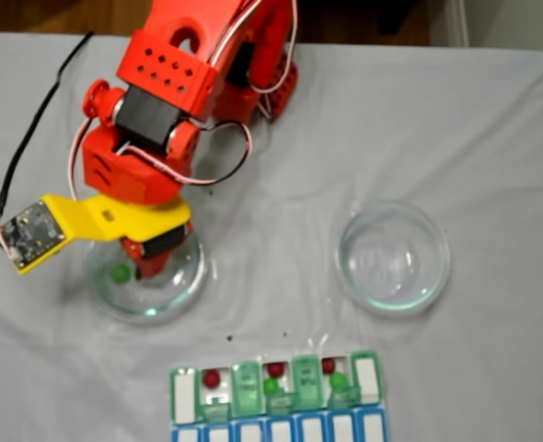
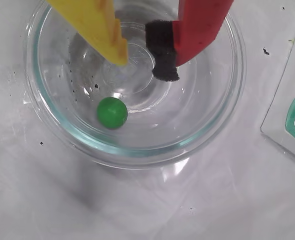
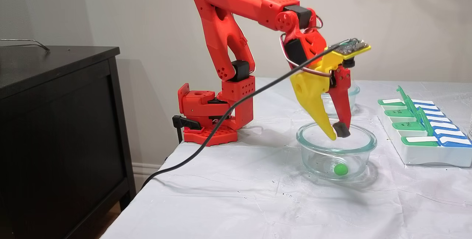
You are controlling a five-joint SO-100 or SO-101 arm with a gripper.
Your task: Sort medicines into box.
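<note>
Fingers (image 2: 145, 62) open and empty: yellow plastic finger (image 2: 105, 30) and red finger with black foam pad (image 2: 162, 50), tips hovering at rim height of the clear round glass dish (image 3: 306, 135). Last small bright green ball (image 2: 112, 112) lies on the dish floor, below and off the gap, on the yellow finger's side. Shift to straddle it, then drop straight and close slowly; it'll likely roll. Long green-lidded pill organizer (image 3: 424, 154) sits beside the dish on the white-clothed counter (image 3: 236, 202).
</note>
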